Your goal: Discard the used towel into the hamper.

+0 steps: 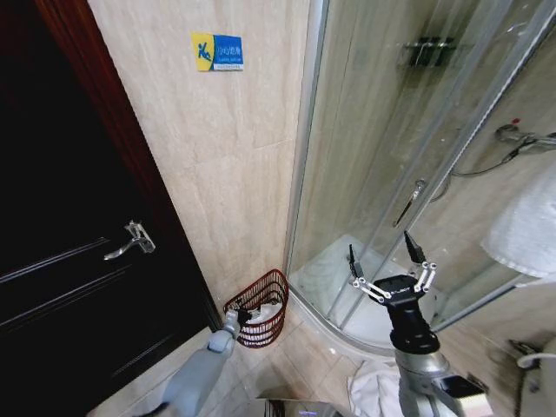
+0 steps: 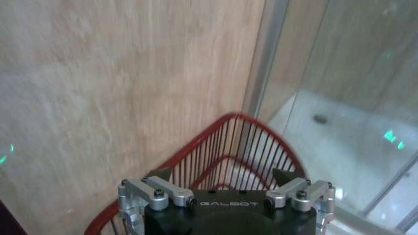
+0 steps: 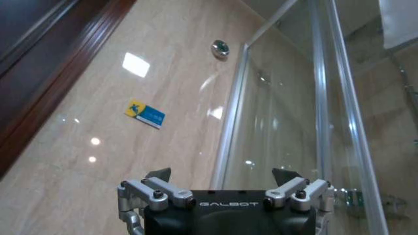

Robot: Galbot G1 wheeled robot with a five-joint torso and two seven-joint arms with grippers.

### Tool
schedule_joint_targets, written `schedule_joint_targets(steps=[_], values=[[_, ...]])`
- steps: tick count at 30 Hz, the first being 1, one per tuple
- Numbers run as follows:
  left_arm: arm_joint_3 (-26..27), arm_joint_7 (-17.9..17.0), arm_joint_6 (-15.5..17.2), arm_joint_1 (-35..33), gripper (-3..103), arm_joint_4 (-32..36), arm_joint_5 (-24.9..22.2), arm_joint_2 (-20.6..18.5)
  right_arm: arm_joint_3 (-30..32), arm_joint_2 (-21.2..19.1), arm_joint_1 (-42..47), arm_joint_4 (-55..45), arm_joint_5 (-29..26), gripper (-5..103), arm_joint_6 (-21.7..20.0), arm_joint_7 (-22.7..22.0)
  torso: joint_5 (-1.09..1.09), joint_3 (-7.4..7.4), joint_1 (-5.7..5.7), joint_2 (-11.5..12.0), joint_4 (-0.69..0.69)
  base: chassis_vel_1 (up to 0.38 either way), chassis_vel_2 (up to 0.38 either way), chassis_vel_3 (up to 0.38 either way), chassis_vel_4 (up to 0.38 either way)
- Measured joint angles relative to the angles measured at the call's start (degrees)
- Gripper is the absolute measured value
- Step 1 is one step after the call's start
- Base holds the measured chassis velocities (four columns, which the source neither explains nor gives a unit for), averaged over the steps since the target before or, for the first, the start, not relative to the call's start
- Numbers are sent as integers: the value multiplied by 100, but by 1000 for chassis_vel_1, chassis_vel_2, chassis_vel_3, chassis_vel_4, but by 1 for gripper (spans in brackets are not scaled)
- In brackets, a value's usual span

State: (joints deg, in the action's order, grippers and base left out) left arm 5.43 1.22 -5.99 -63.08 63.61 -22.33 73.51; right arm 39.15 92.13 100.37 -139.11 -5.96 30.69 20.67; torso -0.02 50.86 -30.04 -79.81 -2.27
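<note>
The right gripper (image 1: 387, 259) stands raised closest to the head camera, its fingers (image 1: 413, 248) spread wide with nothing between them, pointing up in front of the curved glass shower enclosure (image 1: 391, 156); its own wrist view has the same open fingers (image 3: 158, 174) aimed at the beige tiled wall (image 3: 130, 147) and a small blue and yellow sign (image 3: 145, 113). Lower and farther off, the left gripper (image 1: 242, 315) reaches down to the hamper (image 1: 265, 300), a red-brown wire basket on the floor in the corner between the tiled wall and the shower enclosure. In the left wrist view its fingers (image 2: 159, 174) are parted and empty, hovering just over the near rim of the hamper (image 2: 228, 142), whose thin ribs fan out directly ahead of the fingertips. Something white, the towel (image 1: 265, 313), lies inside the hamper just beyond the left fingers. A dark wooden door (image 1: 61, 243) stands off to the left of that arm
</note>
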Motion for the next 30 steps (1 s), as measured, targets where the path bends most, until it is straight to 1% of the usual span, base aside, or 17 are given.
schedule_joint_targets(steps=[1, 2, 4, 6, 7, 9, 11, 12, 13, 16, 17, 20, 22, 24, 25, 28, 30], values=[[50, -14, 18, -122, 100, 202, -12, -39, 4, 0, -14, -2, 0, 100, -13, -36, 2, 0, 0, 0, -1, 0, 0, 0, 0], [154, -37, 34, -352, 100, 579, -6, -92, 10, 0, -38, -12, -1, 100, -47, -103, 1, 0, 0, 0, -3, 0, 0, 0, 0], [291, -44, 25, -574, 100, 966, 130, -124, 27, 0, -47, -31, 1, 100, -84, -185, 1, 0, 0, 0, -2, 0, 0, 0, 0], [336, -48, 17, -616, 100, 1038, 191, -125, 30, 0, -47, -34, 2, 100, -89, -196, 1, 0, 0, 0, -2, 0, 0, 0, 0], [561, -89, 20, -810, 100, 1348, 411, -114, 67, 0, -66, -36, 7, 100, -109, -229, 1, 0, 0, 0, 0, 0, 0, 0, 0], [607, -102, 26, -853, 100, 1421, 435, -109, 72, 0, -73, -36, 8, 100, -114, -233, 2, 0, 0, 0, -1, 0, 0, 0, 0], [852, -149, 70, -1107, 100, 1837, 488, -80, 94, 0, -135, -17, 17, 100, -183, -300, 1, 0, 0, 0, -1, 0, 0, 0, 0], [1031, -147, 90, -1301, 100, 2165, 500, -63, 102, 0, -175, -16, 17, 100, -257, -348, 1, 0, 0, 0, -2, 0, 0, 0, 0], [1031, -147, 90, -1301, 100, 2165, 500, -63, 102, 0, -175, -16, 17, 100, -257, -348, 1, 0, 0, 0, -2, 0, 0, 0, 0], [1395, -53, 116, -1728, 100, 2812, 497, -1, 115, 0, -242, -23, -7, 100, -384, -421, 1, 0, 0, 0, -1, 0, 0, 0, 0], [1395, -53, 116, -1728, 100, 2812, 497, -1, 115, 0, -242, -23, -7, 100, -384, -421, 1, 0, 0, 0, -1, 0, 0, 0, 0], [1715, 104, 124, -2255, 100, 3525, 496, 79, 115, 0, -335, 5, -44, 100, -478, -482, 1, 0, 0, 0, -1, 0, 0, 0, 0], [1773, 137, 128, -2376, 100, 3676, 499, 95, 111, 0, -347, 7, -47, 100, -498, -489, 1, 0, 0, 0, -1, 0, 0, 0, 0], [1969, 230, 167, -2784, 100, 4174, 505, 159, 100, 0, -396, 8, -81, 100, -583, -532, 2, 0, 0, 0, -2, 0, 0, 0, 0], [1969, 230, 167, -2784, 100, 4174, 505, 159, 100, 0, -396, 8, -81, 100, -583, -532, 2, 0, 0, 0, -2, 0, 0, 0, 0], [2197, 338, 222, -3221, 100, 4744, 498, 278, 122, 0, -429, -32, -201, 100, -725, -592, 2, 0, 0, 0, -2, 0, 0, 0, 0], [2234, 356, 222, -3291, 100, 4840, 497, 308, 127, 0, -428, -61, -238, 100, -784, -608, 2, 0, 0, 0, -2, 0, 0, 0, 0]])
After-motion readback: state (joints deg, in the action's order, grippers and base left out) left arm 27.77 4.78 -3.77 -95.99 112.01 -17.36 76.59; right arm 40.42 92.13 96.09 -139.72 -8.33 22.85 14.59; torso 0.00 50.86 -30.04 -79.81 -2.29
